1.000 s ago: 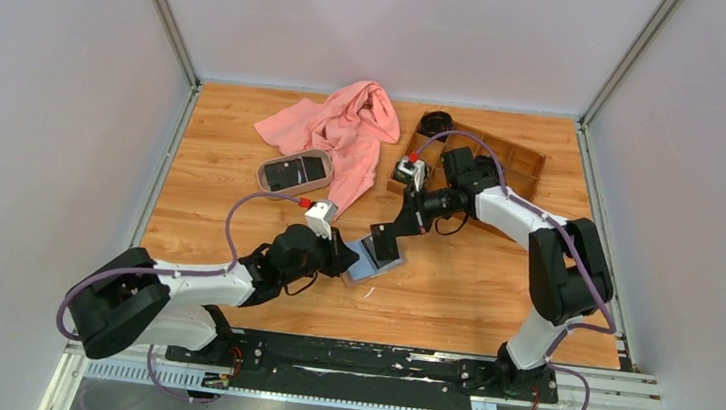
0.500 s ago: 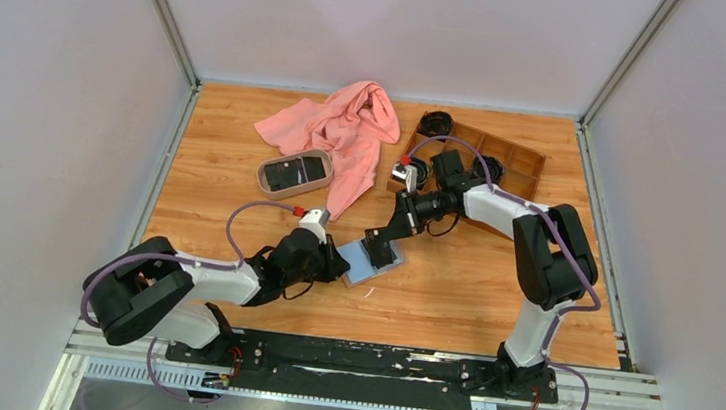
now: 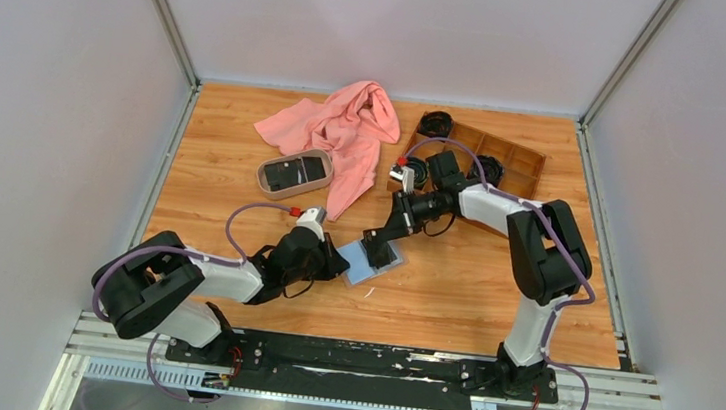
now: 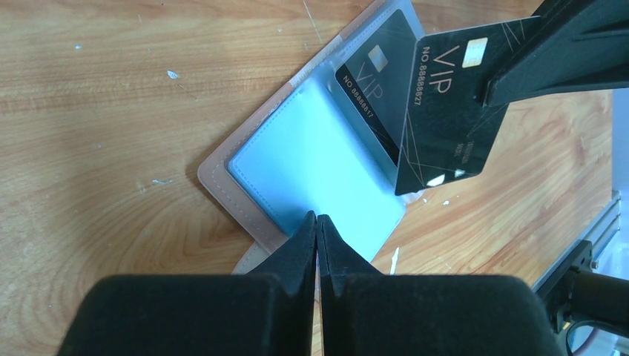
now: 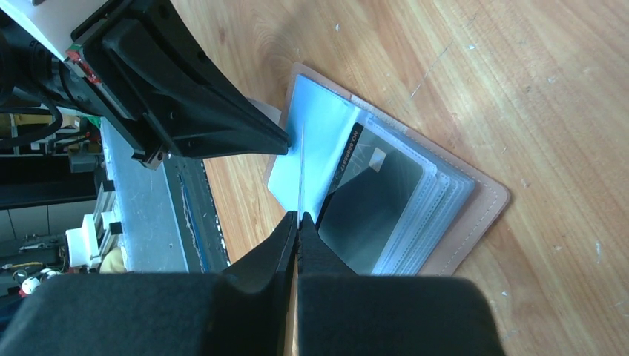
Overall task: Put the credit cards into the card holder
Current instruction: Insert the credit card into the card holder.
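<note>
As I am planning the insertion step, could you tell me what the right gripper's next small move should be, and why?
Probably lower the right gripper so its card slides into the holder's open pocket: the card hangs over the holder, the shut left gripper rests its tip on the blue flap, and another card already sits inside.

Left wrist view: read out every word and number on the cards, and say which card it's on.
"VIP": held card.
"NO 88888827", last digits unsure: held card.
"VIP": pocketed card in the holder.
"NO 88888817", last digits unsure: pocketed card.
Small pale print low on the held card: too small to read.
</note>
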{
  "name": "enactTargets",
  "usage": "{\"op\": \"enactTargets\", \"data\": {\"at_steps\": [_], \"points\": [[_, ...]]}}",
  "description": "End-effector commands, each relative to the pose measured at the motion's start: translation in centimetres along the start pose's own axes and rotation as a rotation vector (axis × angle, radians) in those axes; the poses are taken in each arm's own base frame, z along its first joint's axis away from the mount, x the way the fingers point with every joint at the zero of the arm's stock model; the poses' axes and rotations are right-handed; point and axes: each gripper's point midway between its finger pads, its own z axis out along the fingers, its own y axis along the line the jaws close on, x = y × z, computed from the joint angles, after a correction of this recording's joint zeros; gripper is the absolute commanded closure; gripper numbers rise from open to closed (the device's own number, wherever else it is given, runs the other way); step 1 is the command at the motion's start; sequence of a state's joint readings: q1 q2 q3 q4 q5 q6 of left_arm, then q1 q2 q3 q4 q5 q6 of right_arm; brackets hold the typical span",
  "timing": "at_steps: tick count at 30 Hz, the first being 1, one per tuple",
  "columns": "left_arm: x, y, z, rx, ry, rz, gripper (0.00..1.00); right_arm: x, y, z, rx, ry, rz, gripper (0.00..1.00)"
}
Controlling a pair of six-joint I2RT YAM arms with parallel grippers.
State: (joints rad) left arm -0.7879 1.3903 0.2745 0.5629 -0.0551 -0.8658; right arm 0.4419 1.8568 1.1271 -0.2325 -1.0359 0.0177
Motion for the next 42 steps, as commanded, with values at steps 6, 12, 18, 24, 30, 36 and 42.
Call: {"op": "enactTargets", "data": {"at_steps": [6,12,18,24,30,36,42], "points": [[0.7,1.9,0.0,-0.067,0.02,-0.005,1.0,-0.6,-1.1,0.7,0.078,0.008,0.014,1.0],[0.8,1.9,0.0,-0.066,0.023,-0.003,1.0,0.0,-1.5,1.1,0.079,0.024,0.043,1.0],[0.8,1.8,0.0,-0.062,0.023,-0.001,1.0,0.8,-1.5,1.6,0.065,0.05,0.069,1.0],[0.7,1.8,-0.1,-0.061,0.021,0.002,1.0,1.4,-1.9,1.9,0.104,0.069,0.071,1.0],[0.8,1.9,-0.1,-0.063,0.021,0.001,1.0,1.8,-1.7,2.5,0.132,0.087,0.084,1.0],[0.7,2.0,-0.1,-0.065,0.018,-0.003,1.0,2.2,-1.6,2.8,0.126,0.1,0.113,1.0],[0.7,2.0,-0.1,-0.066,0.018,-0.004,1.0,2.8,-2.6,2.2,0.212,0.135,0.111,1.0]]}}
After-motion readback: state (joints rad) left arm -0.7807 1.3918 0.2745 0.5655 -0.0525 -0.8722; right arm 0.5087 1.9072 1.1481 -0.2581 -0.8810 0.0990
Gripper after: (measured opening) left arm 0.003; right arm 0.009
